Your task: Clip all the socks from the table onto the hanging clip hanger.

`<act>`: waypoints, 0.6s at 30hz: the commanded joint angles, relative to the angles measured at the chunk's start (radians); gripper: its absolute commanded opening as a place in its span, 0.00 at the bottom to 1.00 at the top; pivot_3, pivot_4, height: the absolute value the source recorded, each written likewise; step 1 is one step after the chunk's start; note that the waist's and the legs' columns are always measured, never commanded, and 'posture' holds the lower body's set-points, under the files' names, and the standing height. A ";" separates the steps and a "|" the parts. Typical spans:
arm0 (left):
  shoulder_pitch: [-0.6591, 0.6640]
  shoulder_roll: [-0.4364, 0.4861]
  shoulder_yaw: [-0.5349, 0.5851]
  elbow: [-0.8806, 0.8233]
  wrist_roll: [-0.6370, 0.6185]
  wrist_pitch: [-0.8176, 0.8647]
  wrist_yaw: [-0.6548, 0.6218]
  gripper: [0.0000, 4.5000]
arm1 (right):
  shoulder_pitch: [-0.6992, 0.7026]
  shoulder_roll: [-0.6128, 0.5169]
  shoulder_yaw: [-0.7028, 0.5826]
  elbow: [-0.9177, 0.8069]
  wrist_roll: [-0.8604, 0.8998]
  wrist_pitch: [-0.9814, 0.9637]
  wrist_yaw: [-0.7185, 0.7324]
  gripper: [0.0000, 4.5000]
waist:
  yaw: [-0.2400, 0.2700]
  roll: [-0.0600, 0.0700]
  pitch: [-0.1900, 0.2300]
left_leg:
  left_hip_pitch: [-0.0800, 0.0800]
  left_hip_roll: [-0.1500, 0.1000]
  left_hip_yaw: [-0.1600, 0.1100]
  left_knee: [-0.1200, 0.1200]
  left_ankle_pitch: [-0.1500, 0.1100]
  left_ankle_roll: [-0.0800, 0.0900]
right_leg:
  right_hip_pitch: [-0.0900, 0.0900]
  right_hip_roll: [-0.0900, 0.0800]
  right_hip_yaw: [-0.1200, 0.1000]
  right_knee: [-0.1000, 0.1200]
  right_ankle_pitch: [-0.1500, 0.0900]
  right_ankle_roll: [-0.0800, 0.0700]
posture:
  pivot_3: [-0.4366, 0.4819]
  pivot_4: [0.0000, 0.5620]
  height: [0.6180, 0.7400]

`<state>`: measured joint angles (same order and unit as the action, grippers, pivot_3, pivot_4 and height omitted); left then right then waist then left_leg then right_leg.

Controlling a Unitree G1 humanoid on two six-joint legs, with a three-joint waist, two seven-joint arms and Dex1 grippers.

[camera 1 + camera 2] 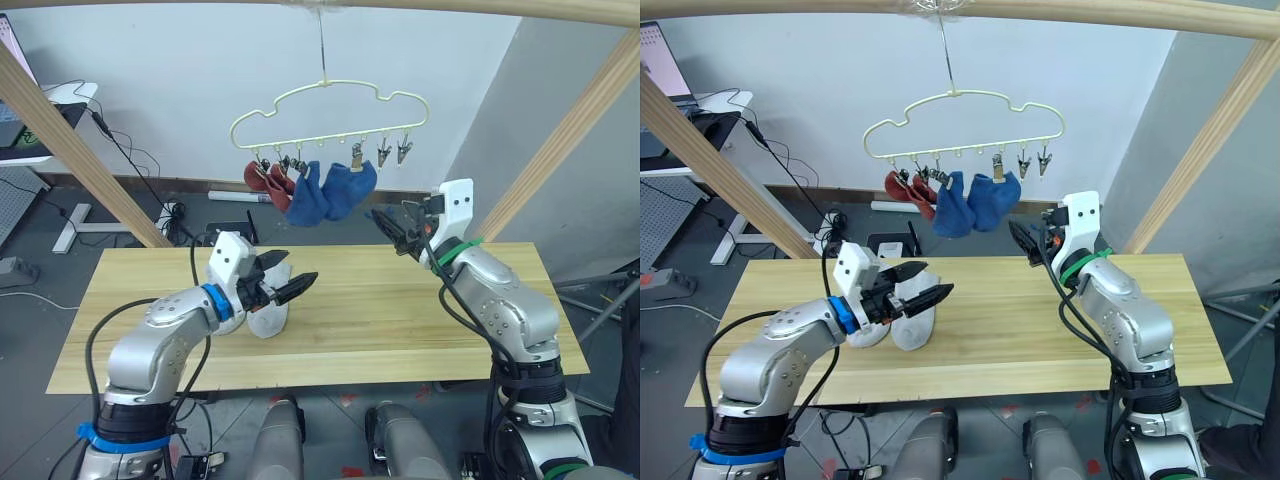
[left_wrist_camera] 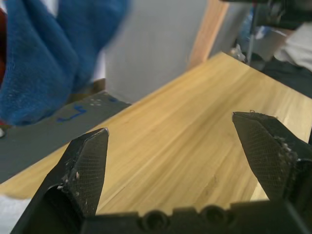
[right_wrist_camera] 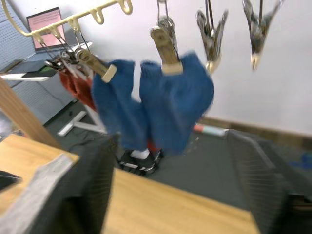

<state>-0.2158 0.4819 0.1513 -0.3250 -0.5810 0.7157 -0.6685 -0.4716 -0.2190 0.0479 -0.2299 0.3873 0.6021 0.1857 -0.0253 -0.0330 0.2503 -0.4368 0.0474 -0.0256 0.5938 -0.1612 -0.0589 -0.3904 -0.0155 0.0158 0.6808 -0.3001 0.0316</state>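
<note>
Scene: While four socks already hang from the clip hanger (image 1: 330, 115), two rust red socks (image 1: 268, 181) and two blue socks (image 1: 335, 190), your work shifts to the pair left on the table (image 1: 400, 320).

Left gripper: Your left gripper (image 1: 292, 285) hovers well above the wood with its black fingers spread wide and nothing between them; the wrist view confirms bare planks in the gap.

Grey socks: The two light grey socks (image 1: 902, 318) lie on the table just behind and beneath your left gripper, close by its wrist, touching or overlapping each other.

Right gripper: Your right gripper (image 1: 1025, 243) is raised above the far edge of the table, just below and beside the blue socks, fingers apart and empty.

Free clips: Two empty clips (image 3: 234, 24) hang ahead of and above your right gripper, past the blue socks.

Step in hand: By the look of it, you are between socks, about to pick up the fifth.

Next move: You likely need to draw the left gripper back and down onto one grey sock, pinch a single layer at its cuff, then lift it toward the free clips, where the right gripper can press one open.
</note>
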 commanded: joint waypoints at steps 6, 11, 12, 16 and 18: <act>0.027 -0.021 0.070 -0.114 -0.016 -0.103 0.068 1.00 | -0.047 0.079 0.015 0.076 -0.161 -0.212 -0.055 0.59 | 0.009 0.000 0.000 | 0.000 0.000 0.000 0.000 0.000 0.000 | 0.000 0.000 0.000 0.000 0.003 -0.004 | 0.57 0.37 1.00; 0.019 -0.048 0.062 -0.128 -0.031 -0.119 0.095 1.00 | -0.091 0.121 0.018 0.150 -0.219 -0.265 -0.080 0.42 | 0.016 0.000 0.000 | 0.000 0.000 0.000 0.000 0.000 -0.001 | 0.000 0.000 0.000 0.000 0.003 -0.005 | 0.59 0.39 1.00; 0.017 -0.049 0.060 -0.128 -0.032 -0.120 0.098 1.00 | -0.102 0.129 0.013 0.167 -0.227 -0.277 -0.086 0.42 | 0.017 0.000 0.000 | 0.001 0.000 0.000 0.000 0.000 0.000 | 0.000 0.000 0.000 0.000 0.003 -0.005 | 0.59 0.39 1.00; 0.010 -0.054 0.058 -0.137 -0.047 -0.124 0.099 1.00 | -0.150 0.152 -0.008 0.239 -0.257 -0.332 -0.112 0.42 | 0.025 0.000 0.000 | 0.001 0.000 0.000 0.000 0.000 -0.001 | 0.000 0.000 0.000 0.000 0.003 -0.005 | 0.59 0.39 1.00; 0.010 -0.057 0.062 -0.147 -0.071 -0.117 0.098 1.00 | -0.173 0.161 -0.018 0.274 -0.266 -0.360 -0.119 0.42 | 0.026 0.000 0.000 | 0.001 0.000 0.000 0.000 0.000 -0.001 | 0.000 -0.001 0.000 0.000 0.003 -0.005 | 0.59 0.39 1.00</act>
<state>-0.1950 0.4287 0.2027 -0.4240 -0.6193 0.6068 -0.5724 -0.6190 -0.0633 0.0535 0.0488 0.1337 0.2872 0.0793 0.0011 -0.0329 0.2503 -0.4362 0.0471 -0.0251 0.5936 -0.1610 -0.0594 -0.3901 -0.0162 0.0160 0.6809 -0.2974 0.0269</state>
